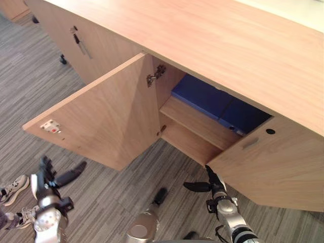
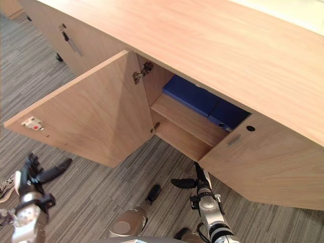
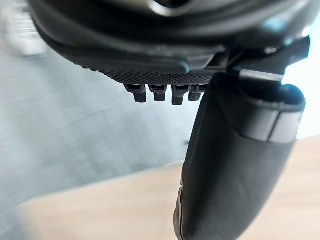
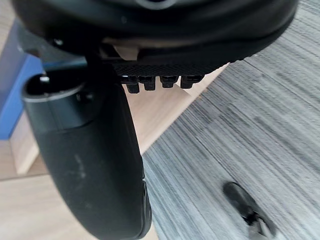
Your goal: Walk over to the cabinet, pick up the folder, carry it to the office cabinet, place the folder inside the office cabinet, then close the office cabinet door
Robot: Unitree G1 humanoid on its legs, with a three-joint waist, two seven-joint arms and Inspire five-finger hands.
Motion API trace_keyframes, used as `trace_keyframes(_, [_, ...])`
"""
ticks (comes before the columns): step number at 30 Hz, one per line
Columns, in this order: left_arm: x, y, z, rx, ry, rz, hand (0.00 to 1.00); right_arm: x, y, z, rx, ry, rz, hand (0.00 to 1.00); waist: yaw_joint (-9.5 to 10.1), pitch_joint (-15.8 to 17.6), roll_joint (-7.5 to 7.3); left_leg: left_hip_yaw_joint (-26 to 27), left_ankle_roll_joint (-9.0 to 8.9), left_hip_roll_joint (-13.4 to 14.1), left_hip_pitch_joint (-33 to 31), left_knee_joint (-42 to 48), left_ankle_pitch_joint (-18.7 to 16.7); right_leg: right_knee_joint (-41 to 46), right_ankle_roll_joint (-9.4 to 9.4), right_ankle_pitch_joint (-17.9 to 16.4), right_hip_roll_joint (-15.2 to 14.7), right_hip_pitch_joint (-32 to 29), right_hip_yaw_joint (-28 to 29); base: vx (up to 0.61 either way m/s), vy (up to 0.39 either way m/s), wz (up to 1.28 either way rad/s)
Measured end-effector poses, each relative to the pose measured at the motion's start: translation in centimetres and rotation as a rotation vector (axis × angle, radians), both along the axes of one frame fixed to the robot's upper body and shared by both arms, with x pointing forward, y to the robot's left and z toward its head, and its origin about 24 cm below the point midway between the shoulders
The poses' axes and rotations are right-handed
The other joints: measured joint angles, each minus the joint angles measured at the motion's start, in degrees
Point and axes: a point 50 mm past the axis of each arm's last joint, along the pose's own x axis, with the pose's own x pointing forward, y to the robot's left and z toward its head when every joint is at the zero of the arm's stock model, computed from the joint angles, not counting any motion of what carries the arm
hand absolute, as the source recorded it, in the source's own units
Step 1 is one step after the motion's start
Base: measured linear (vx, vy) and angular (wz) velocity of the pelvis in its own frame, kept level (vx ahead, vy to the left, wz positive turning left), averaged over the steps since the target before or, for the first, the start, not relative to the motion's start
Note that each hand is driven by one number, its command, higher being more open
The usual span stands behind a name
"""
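Observation:
The wooden office cabinet (image 1: 212,35) stands before me with its left door (image 1: 106,116) swung wide open towards me. A blue folder (image 1: 217,104) lies flat on the upper shelf (image 1: 195,121) inside; a blue strip of the folder (image 4: 15,90) also shows past my right thumb. My left hand (image 1: 48,179) hangs low over the floor, below the open door's outer edge, fingers straight and thumb spread, holding nothing. My right hand (image 1: 212,185) is low in front of the cabinet opening, near the bottom corner of the right door (image 1: 273,167), also open and empty.
A person's white shoes (image 1: 12,187) are on the striped grey carpet (image 1: 30,86) at the lower left, close to my left hand. The neighbouring cabinet door has a key (image 1: 78,40) hanging in its lock. A white latch (image 1: 51,126) sits on the open door's edge.

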Motion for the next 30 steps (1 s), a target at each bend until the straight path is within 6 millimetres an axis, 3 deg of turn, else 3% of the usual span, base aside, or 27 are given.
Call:
trace_keyframes(3, [1.5,0.8,3.5,0.107,-0.090,-0.044,1.00,-1.8,-0.1,-0.8,0.013,0.042,-0.011,1.00,-0.08,0.31,0.53,0.81,0.32,0.58,0.01,-0.01,-0.23,-0.21,0.23,-0.18,0.52,0.07,0.30,-0.15,-0.015,0.05])
trace_keyframes(6, [2.5,0.3,5.3,0.148,-0.154,-0.083,1.00,-4.0,-0.5,-1.6,0.026,0.097,-0.042,1.00,-0.44,0.26,0.46,1.77,0.35,1.00,-0.01,-0.01,-0.21,-0.24,0.21,-0.16,0.66,-0.16,1.10,-0.07,-0.033,-0.11])
trace_keyframes(11, [2.4,-0.1,5.1,0.133,-0.170,-0.060,1.00,-5.8,-1.2,-2.2,0.034,0.139,-0.094,1.00,-1.36,-0.18,-0.33,3.70,0.66,1.41,-0.64,0.01,0.52,-0.13,0.88,0.54,0.60,-1.49,3.06,0.02,-0.036,-0.18])
trace_keyframes(15, [0.9,-1.1,2.9,0.070,-0.133,-0.032,1.00,-5.8,-1.6,-2.1,0.040,0.129,-0.124,1.00,-1.48,-0.63,-1.09,6.28,0.74,1.52,-0.24,0.33,0.60,-0.12,0.88,0.53,0.36,-1.64,5.70,0.01,-0.005,-0.14])
trace_keyframes(21, [-3.6,-6.9,-3.3,-0.126,0.029,-0.086,1.00,-5.8,-1.2,-2.1,0.065,0.123,-0.160,1.00,-1.67,-1.01,-1.59,10.85,0.78,3.11,1.21,0.01,0.61,0.99,0.34,0.99,0.55,-2.65,9.67,-0.11,0.018,-0.30])
trace_keyframes(23, [-5.0,-10.4,-5.9,-0.216,0.143,-0.178,1.00,-6.4,-1.2,-2.5,0.070,0.145,-0.190,1.00,-2.15,-1.05,-1.58,11.91,0.61,3.79,1.09,0.01,0.27,0.97,-0.22,1.05,0.96,-3.41,10.95,-0.19,0.029,-0.28])
trace_keyframes(27, [-5.7,-16.0,-7.9,-0.285,0.252,-0.426,1.00,-7.3,-1.0,-3.0,0.083,0.181,-0.219,1.00,-3.98,-1.07,-1.53,13.93,0.95,4.51,0.32,0.01,0.17,0.97,0.15,1.10,1.36,-4.31,12.02,-0.13,0.036,-0.05])
trace_keyframes(30, [-5.2,-20.0,-8.7,-0.280,0.313,-0.676,1.00,-6.8,-0.8,-2.8,0.085,0.169,-0.218,1.00,-5.86,-1.50,-1.43,16.00,0.96,4.96,0.25,0.01,0.17,0.97,0.16,1.09,1.64,-5.22,14.78,-0.07,0.036,-0.27])
